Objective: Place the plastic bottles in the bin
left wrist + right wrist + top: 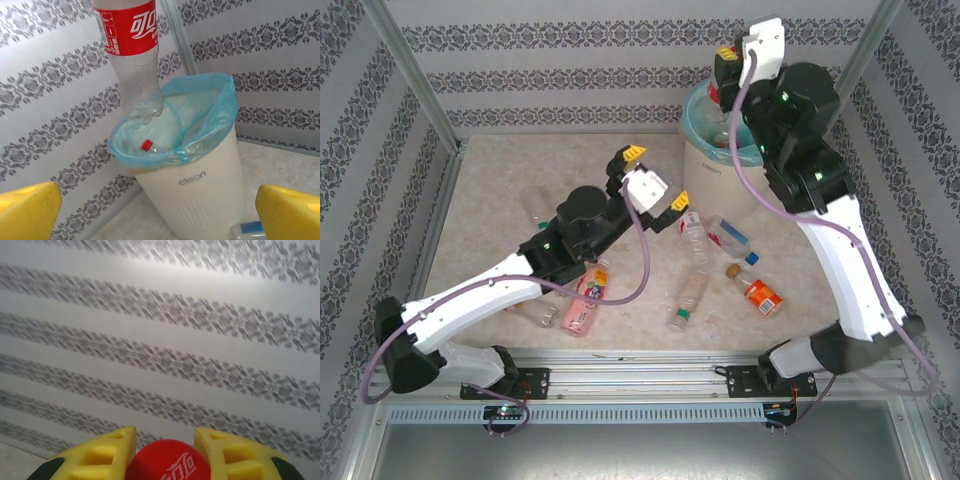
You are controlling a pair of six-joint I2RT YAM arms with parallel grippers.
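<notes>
Round off-white bin (200,200) with a turquoise bag liner, upright at the far edge of the tabletop (490,200), right of centre. Red-capped bottle (146,145) lies inside. Clear red-label bottle (132,50) hangs base-down just above the bin mouth, cap pinched in the right pincer (165,442). Lying on the tabletop: orange bottle (761,294), pink bottle (582,308), blue-capped bottle (733,240), clear bottle (689,298).

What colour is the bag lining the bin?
The bag is light turquoise, clearest in the left wrist view.
</notes>
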